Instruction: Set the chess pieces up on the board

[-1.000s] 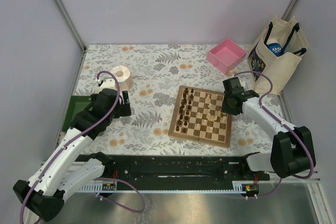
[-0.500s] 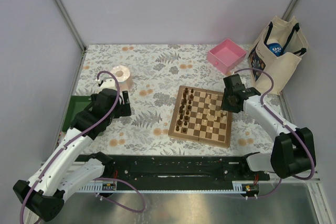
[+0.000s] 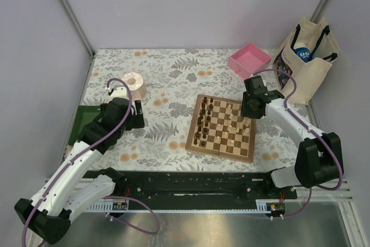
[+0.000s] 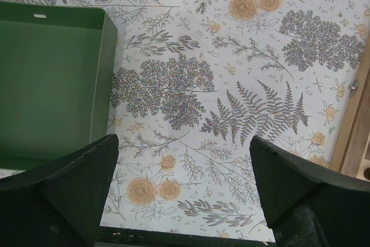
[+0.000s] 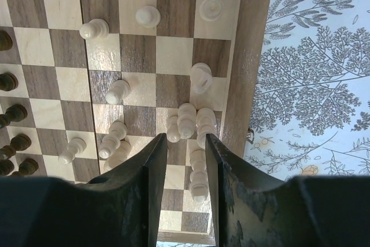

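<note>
Board (image 5: 254,56): right gripper (image 5: 185,139) shifted toward far corner.

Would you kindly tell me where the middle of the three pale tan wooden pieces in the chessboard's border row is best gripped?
Grip the pale tan wooden pawn at its narrow neck, just under the round head, coming straight down from above. It stands upright with clear gaps either side, so the right gripper should straddle it cleanly.
</note>
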`<state>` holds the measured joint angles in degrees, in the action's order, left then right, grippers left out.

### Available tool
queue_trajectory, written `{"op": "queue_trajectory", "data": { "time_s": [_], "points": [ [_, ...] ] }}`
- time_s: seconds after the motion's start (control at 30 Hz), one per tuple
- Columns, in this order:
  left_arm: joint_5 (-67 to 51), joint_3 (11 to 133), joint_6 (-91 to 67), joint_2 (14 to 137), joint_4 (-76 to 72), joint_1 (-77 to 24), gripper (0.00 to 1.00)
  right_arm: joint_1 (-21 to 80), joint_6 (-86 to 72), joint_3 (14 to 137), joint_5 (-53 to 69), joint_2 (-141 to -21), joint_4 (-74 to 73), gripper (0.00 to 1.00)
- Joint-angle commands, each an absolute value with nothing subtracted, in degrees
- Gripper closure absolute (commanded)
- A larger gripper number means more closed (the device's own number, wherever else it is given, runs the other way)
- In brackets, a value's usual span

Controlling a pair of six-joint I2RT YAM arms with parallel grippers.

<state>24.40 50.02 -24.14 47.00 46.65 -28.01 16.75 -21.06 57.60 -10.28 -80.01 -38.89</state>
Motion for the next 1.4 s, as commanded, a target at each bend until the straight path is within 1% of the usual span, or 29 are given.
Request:
{"op": "queue_trajectory", "data": {
  "time_s": [0.0, 0.33, 0.67, 1.37],
  "points": [
    [23.82, 50.27, -23.29, 47.37, 45.18, -27.69, 0.01, 16.52, -19.07, 60.38, -8.88, -81.65, -39.2, 0.58],
    [23.82, 50.19, -23.2, 47.29, 45.18, -27.69, 0.01, 16.52, -18.19, 60.64, -8.0, -83.76, -38.5, 0.59],
    [23.73, 50.27, -23.29, 47.28, 45.18, -27.69, 0.01, 16.52, -17.93, 61.35, -7.65, -85.69, -39.37, 0.64],
    [23.55, 50.19, -23.2, 47.37, 45.18, -27.69, 0.01, 16.61, -17.93, 62.49, -9.58, -87.36, -41.22, 0.67]
  ]
}}
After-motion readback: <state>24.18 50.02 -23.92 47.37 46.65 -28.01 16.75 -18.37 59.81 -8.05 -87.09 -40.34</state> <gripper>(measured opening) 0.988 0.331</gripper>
